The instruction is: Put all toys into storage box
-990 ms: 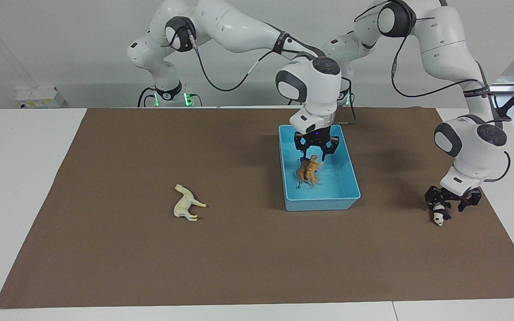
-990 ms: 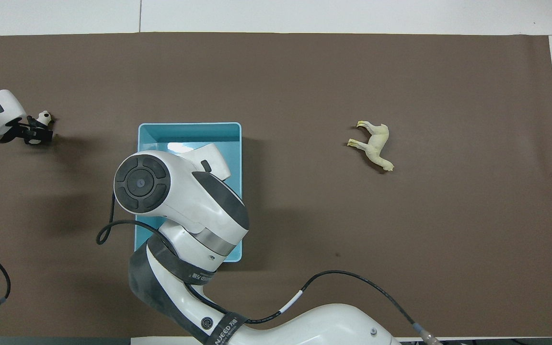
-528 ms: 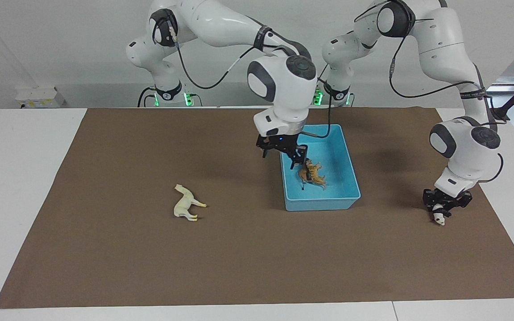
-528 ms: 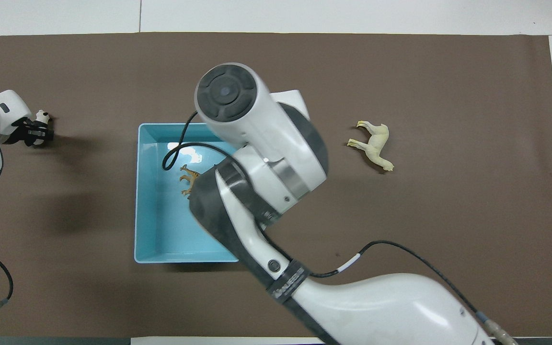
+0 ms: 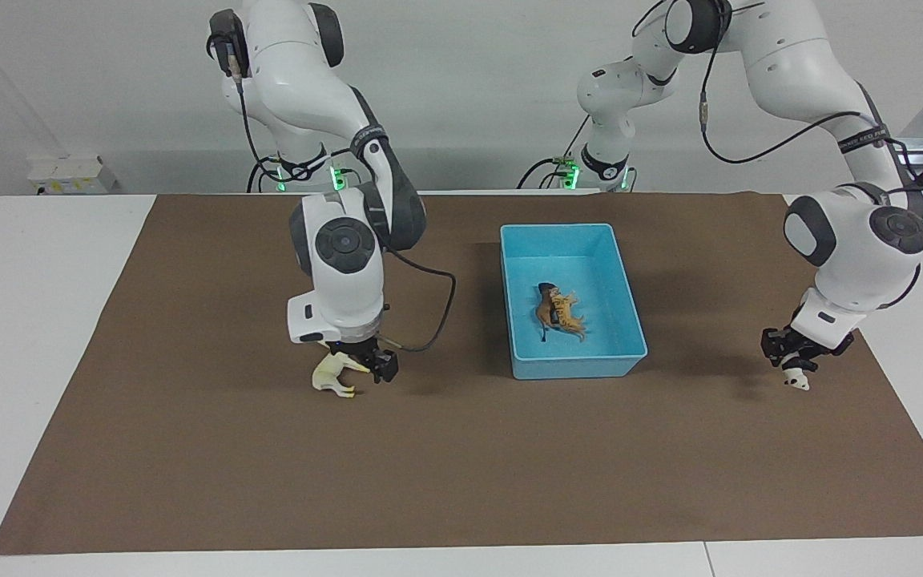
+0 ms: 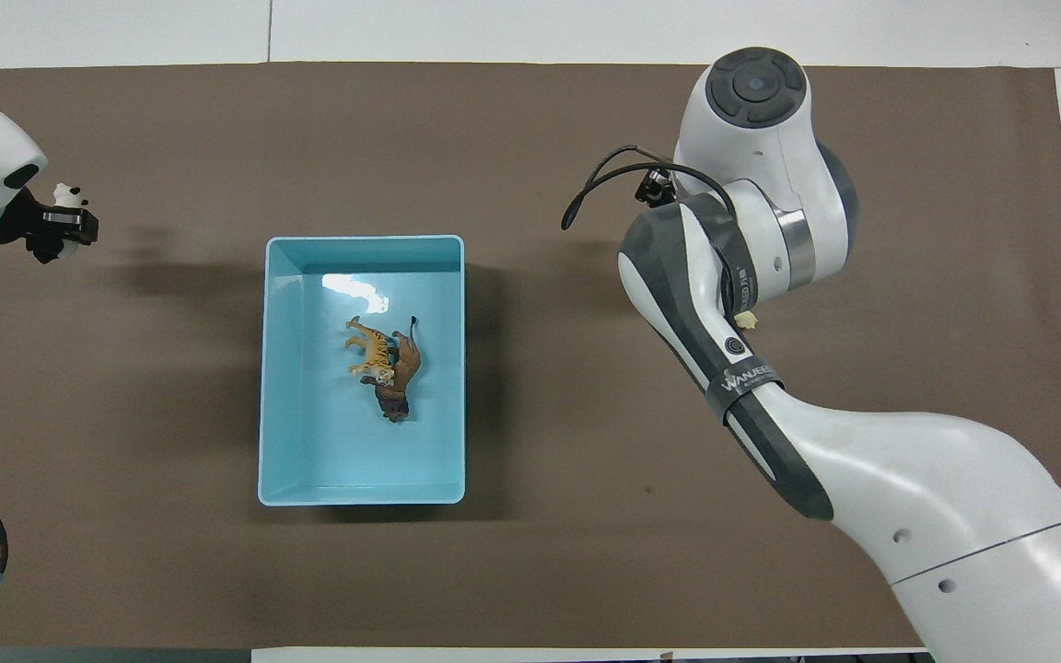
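Observation:
The light blue storage box (image 5: pixel 574 365) (image 6: pixel 360 241) holds the orange striped tiger (image 5: pixel 566 307) (image 6: pixel 367 344) lying against the brown lion (image 5: pixel 544 314) (image 6: pixel 400 382). The cream-white horse (image 5: pixel 330 377) lies on its side on the mat toward the right arm's end; from overhead only a tip of the horse (image 6: pixel 748 319) shows under the arm. My right gripper (image 5: pixel 359 365) is still well above the mat near the horse, open, with nothing between its fingers. My left gripper (image 5: pixel 794 358) (image 6: pixel 61 224) is shut on the black-and-white panda (image 5: pixel 796 377) (image 6: pixel 65 195), held just off the mat.
A brown mat (image 5: pixel 461 465) covers most of the white table (image 5: pixel 37 320). The right arm's cable loops out between the horse and the box.
The right arm let the tiger drop into the box and swung over to the horse. The left gripper shut on the panda and lifted it a little.

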Robot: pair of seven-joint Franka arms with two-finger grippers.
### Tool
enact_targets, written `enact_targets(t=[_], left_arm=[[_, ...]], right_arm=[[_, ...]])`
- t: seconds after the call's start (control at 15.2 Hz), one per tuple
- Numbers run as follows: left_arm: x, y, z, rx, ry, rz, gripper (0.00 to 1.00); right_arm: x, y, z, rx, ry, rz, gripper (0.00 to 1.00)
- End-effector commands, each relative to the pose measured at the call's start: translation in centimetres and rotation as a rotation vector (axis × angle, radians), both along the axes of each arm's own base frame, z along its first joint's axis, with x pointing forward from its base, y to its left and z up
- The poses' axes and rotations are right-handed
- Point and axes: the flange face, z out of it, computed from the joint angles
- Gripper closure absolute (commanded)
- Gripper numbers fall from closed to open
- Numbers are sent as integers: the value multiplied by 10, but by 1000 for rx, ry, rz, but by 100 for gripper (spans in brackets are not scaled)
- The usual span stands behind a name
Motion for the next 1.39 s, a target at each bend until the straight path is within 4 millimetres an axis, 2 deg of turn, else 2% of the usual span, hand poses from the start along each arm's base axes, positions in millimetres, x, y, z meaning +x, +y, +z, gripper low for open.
enact_targets(t=[0.0,0.13,0.2,0.33,0.46,0.53,0.66,0.73,0.79,0.86,0.99,1.12,1.19,1.32], left_arm=[[-26,-67,55,-23,21,95,100],[-44,-126,76,-17,42,137,100],[-54,-157,82,-13,49,153,100],[-74,-220,83,-8,43,197,100],[-93,-263,76,-6,35,233,100],[-99,-276,74,-4,37,227,1],[-102,-275,75,2,45,233,0],[-100,-270,77,0,44,233,0],[-96,-264,80,-4,36,237,0],[-91,-250,83,-5,33,237,0],[-84,-206,102,-10,19,220,0],[-79,-151,122,-9,13,195,0],[-81,-133,131,-6,17,186,0],[-94,-101,158,2,20,190,0]], right_arm=[[-36,-30,-22,18,-10,103,0],[-50,-38,-39,17,16,152,0],[-52,-44,-44,16,24,175,0],[-49,-58,-45,19,19,196,0],[-51,-64,-57,24,-12,198,0],[-56,-67,-69,28,-29,198,0],[-64,-71,-83,34,-59,193,0],[-66,-71,-86,36,-61,190,8],[-66,-71,-86,37,-66,189,60],[-64,-70,-83,36,-60,185,100],[-55,-68,-64,25,-10,170,100],[-45,-58,-23,15,41,171,100],[-40,-51,-1,13,56,175,100],[-42,-6,43,12,75,200,100]])
